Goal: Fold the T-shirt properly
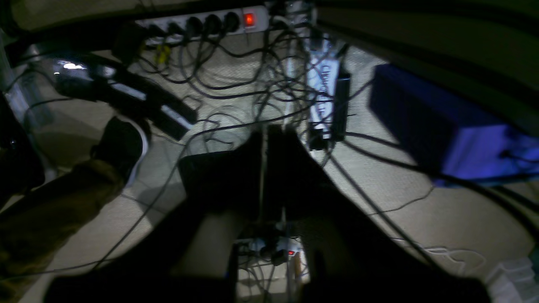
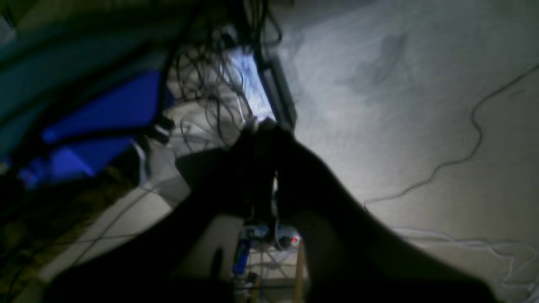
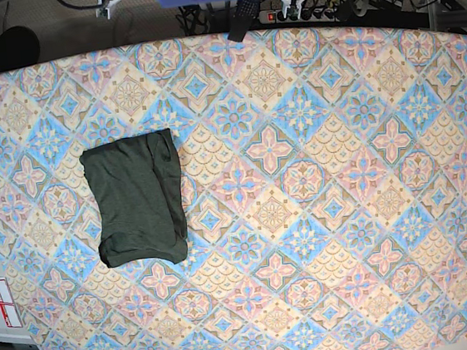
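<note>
Both hands are drawn back off the counter and closed on nothing. Through the left wrist camera the left hand [image 1: 266, 143] shows as two dark fingers pressed together, aimed at the floor and a tangle of black cables [image 1: 236, 80] running to a white power strip [image 1: 210, 23]. The right hand [image 2: 269, 139] looks the same in its own view, fingers shut, with pale carpet [image 2: 400, 105] below it and a blue box-like object [image 2: 101, 113] off to one side. Neither hand nor arm appears in the base view.

On the counter covered in a patterned cloth of blue, pink and cream tiles [image 3: 318, 183], the dark olive-green knit T-shirt [image 3: 136, 198] lies as a compact rectangle toward the left side of that view, which is the right arm's side. It looks folded already, so the task seems at or near its end.

What remains risky is small. The right-hand edge of the bundle shows a layered lip that does not sit quite flush, and the lower corner bulges a little; soft thin fabric like this could relax and creep open. Any return for a tidy-up pinch could drag the top layer and undo the fold. With the hands hanging above loose cables, a careless sweep might also snag one.
</note>
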Motion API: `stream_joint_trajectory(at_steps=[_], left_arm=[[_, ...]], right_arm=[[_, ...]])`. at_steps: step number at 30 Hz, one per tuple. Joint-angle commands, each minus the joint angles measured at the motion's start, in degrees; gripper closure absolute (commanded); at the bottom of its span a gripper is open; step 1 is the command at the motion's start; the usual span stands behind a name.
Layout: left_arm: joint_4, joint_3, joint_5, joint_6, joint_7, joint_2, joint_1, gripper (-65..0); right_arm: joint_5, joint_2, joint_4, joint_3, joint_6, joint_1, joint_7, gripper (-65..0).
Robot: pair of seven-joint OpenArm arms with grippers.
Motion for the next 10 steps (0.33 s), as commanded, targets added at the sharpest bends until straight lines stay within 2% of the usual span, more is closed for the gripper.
stream_joint_trajectory(at_steps=[1,10], left_arm=[[0.14,-0.11,-0.01,-0.02,-0.37,0.13,0.43,0.0],[0.14,-0.11,-0.01,-0.02,-0.46,0.13,-0.63,0.0]], right_arm=[[-0.10,-0.92,-0.03,-0.02,1.06,-0.68,-0.23,0.0],[-0.01,-0.75,-0.03,-0.02,0.97,-0.68,-0.49,0.0]])
